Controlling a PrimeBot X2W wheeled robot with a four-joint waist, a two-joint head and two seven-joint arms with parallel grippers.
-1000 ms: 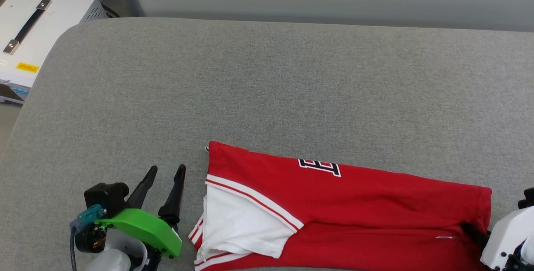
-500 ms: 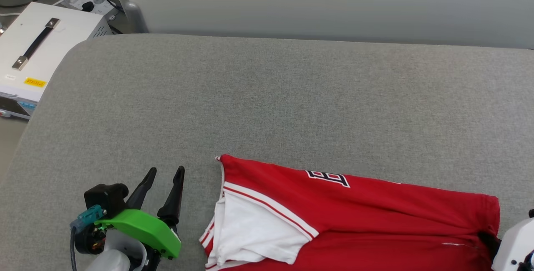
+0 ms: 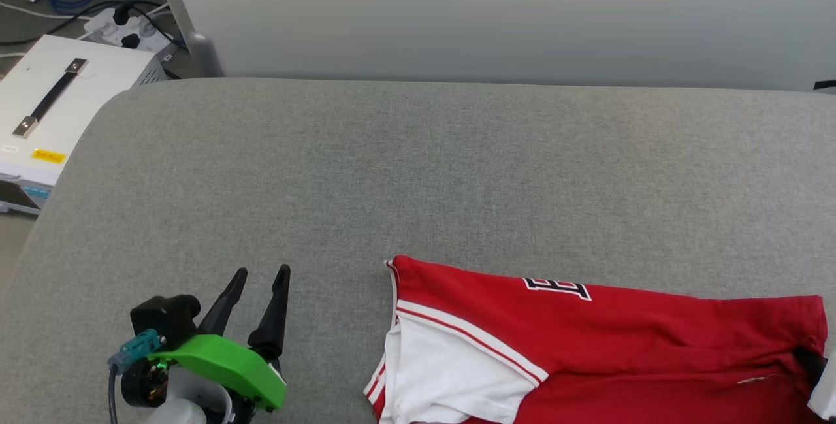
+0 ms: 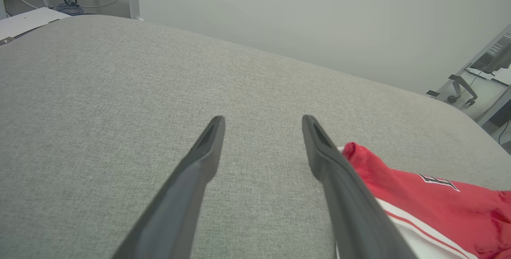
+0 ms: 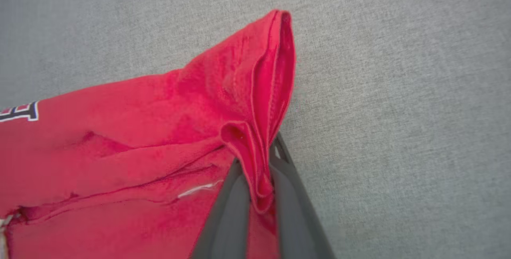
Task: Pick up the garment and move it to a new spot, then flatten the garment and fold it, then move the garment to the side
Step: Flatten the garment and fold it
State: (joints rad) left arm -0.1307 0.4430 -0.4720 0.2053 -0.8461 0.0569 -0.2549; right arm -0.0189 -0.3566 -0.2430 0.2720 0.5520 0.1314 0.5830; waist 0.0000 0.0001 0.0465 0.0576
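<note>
Right gripper [image 5: 261, 171]: clamped on the right end of the garment [image 3: 620, 326].
Left gripper [image 3: 261, 272]: gaping, empty, off its left end.
Long axis: left to right.

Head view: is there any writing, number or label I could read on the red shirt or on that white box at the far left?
"E", as far as it can be made out: block lettering on the garment; any other letters are folded out of sight.
Yellow label on the white box: too small to read.
</note>
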